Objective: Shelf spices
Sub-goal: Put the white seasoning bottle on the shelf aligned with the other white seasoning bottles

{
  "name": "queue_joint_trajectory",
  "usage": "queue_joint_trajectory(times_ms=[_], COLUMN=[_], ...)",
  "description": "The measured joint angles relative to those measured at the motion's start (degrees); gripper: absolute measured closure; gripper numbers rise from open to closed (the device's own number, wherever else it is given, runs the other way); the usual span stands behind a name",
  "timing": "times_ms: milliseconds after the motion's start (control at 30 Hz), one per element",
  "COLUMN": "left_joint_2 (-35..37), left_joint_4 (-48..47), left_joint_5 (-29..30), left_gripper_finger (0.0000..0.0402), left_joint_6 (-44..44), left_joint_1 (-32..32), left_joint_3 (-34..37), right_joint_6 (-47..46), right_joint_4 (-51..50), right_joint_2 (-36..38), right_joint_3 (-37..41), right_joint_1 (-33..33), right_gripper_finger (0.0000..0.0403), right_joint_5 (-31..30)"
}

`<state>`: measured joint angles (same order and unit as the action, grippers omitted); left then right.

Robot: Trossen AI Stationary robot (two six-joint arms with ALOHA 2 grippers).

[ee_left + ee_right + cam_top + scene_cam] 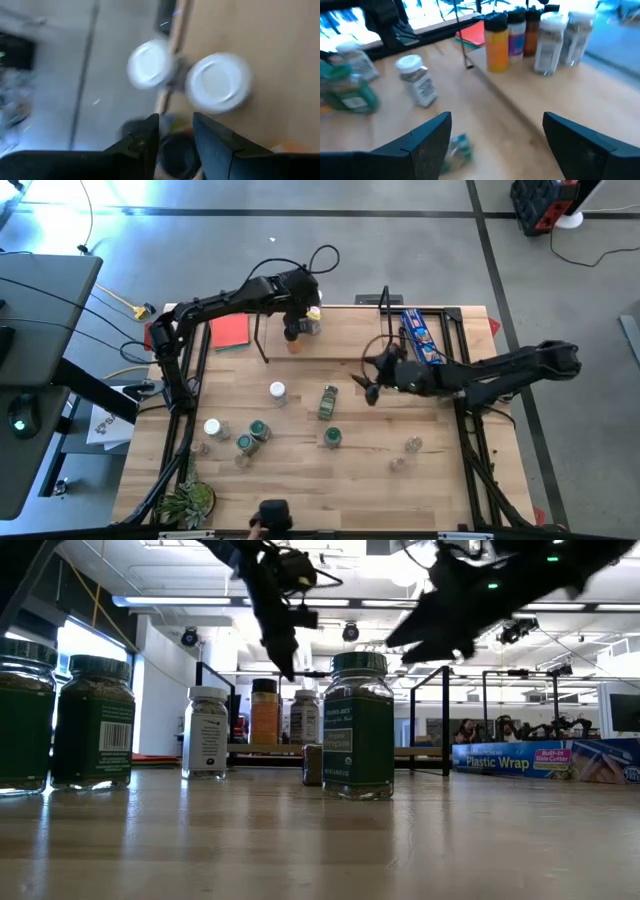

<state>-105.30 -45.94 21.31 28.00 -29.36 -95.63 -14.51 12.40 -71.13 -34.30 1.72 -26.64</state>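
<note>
High view: left hand (pixel 298 320) hovers directly above shelved spice jars (pixel 302 328).

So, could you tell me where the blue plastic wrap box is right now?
In the high view the blue plastic wrap box lies at the shelf's right end, near the table's far right corner, just beyond the right tool.

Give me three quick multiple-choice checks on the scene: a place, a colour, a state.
1. Left gripper is over the shelf's: A left end; B middle; C right end.
2. Flat square beside the shelf: A blue; B red; C green.
3. Right gripper: A open, empty; B shut on a jar; C shut, empty.
Answers: 1 A, it hangs by the jars at that end. 2 B, red in the high view. 3 A, its fingers stand wide apart with nothing between.
</note>
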Motion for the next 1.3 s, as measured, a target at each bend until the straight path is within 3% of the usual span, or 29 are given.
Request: queue_joint_trajectory(times_ms=[100,267,433,600,733,1000,1300], left_joint_2=[3.2,9.9,16.8,20.8,22.3,22.5,22.5], left_joint_4=[-2.3,-6.2,-8.4,-11.6,-13.5,-15.6,-15.8], left_joint_5=[4.7,4.7,4.4,4.3,4.5,4.8,4.8], left_gripper_finger=[0.0287,0.0287,0.0287,0.0287,0.0287,0.0287,0.0287], left_joint_6=[-2.3,-7.2,-12.4,-15.1,-15.9,-15.9,-15.9], left_joint_1=[0.7,2.2,4.6,7.1,8.5,9.3,9.3], left_joint_3=[-0.1,-0.2,0.2,0.3,0.3,0.3,0.3], right_joint_6=[6.1,12.5,16.1,16.7,17.6,17.5,17.4], right_joint_4=[-0.5,-0.5,-0.4,-0.5,-1.0,-2.6,-2.1], right_joint_2=[-5.0,-15.8,-27.3,-36.3,-40.1,-41.7,-41.8], right_joint_3=[-5.0,-13.7,-22.6,-31.1,-35.6,-38.1,-38.1], right_joint_1=[-3.9,-10.3,-14.7,-17.8,-20.4,-25.3,-27.9], right_gripper_finger=[0.0096,0.0119,0.0211,0.0327,0.0377,0.0387,0.0387], right_joint_5=[3.6,13.4,21.0,22.6,22.7,26.6,27.0])
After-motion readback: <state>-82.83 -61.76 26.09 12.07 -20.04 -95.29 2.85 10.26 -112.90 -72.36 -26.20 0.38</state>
